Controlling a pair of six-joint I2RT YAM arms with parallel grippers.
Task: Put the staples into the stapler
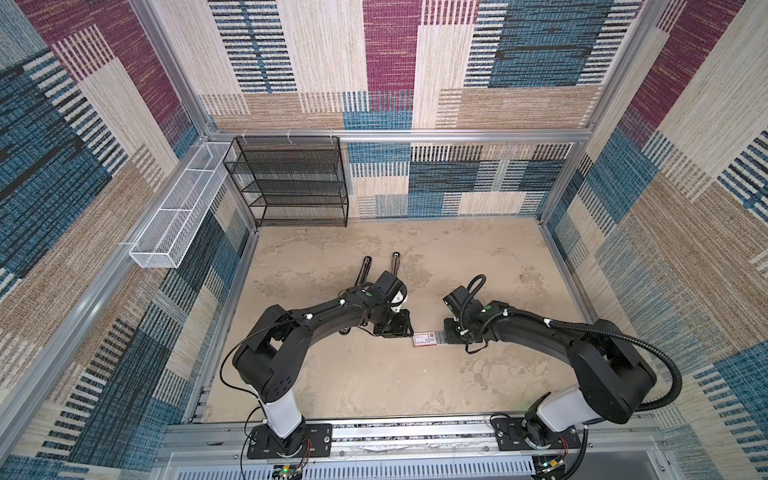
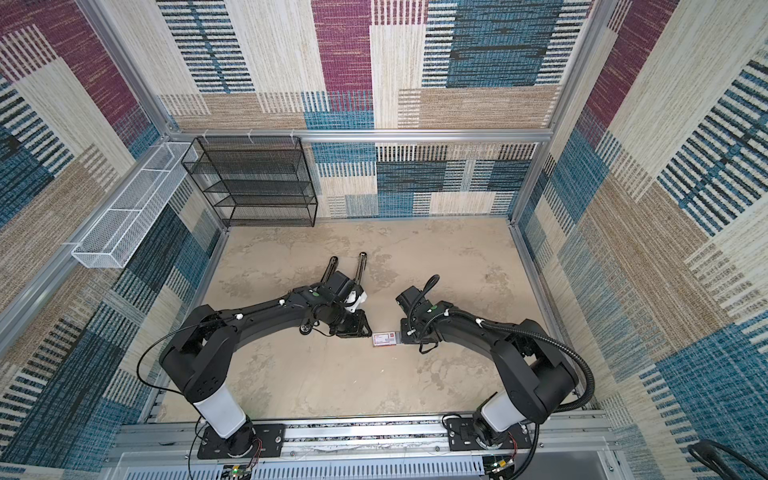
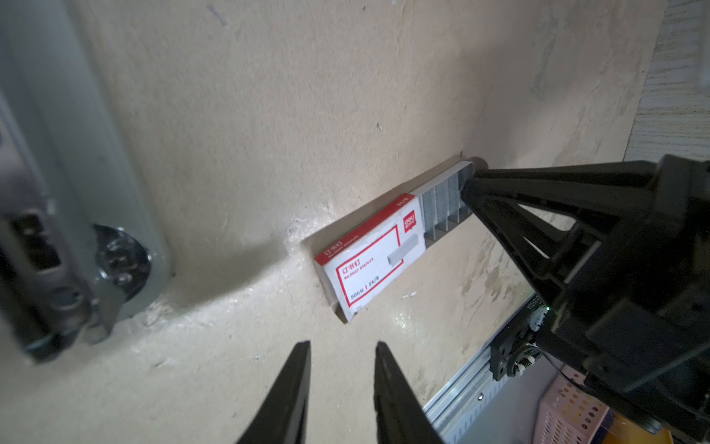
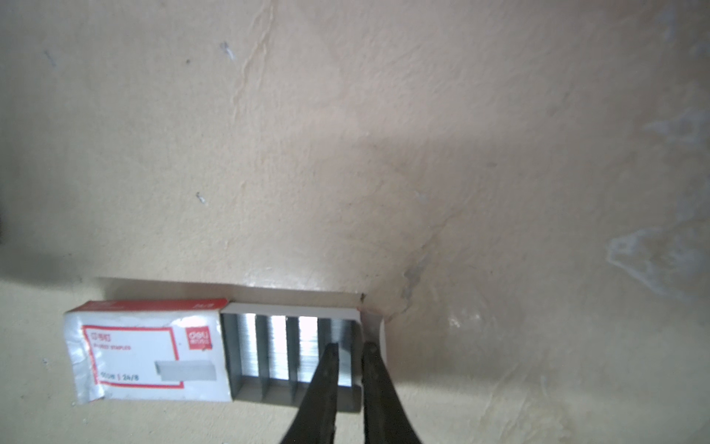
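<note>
Beige, mottled tabletop is enclosed by patterned fabric walls. Near its middle the right gripper is almost closed. Its fingers are set astride the right end wall of the grey tray, and the wall, perhaps with the edge of the last strip, appears to be pinched between them. The left gripper is partly open with nothing between its jaws. It is poised just left of the box and apart from it.

The step in hand is judged to be the drawing of the tray out of the box. It would be done well if the pull were kept level and along the box's length, to the right, so that the thin wall is not bent and no strips are spilled. The light box may need to be steadied by the left gripper, lest it be dragged along.

The red-and-white box lies flat between the two grippers, with the tray drawn well out of its right end. The tray is divided into narrow slots, most of each being filled by the staples, which are silvery strips. The stapler lies opened on the tabletop, farther off and to the left, partly hidden under the left arm. Nothing is seen in the black mesh shelf at the far wall or in the white wire basket on the left wall.
</note>
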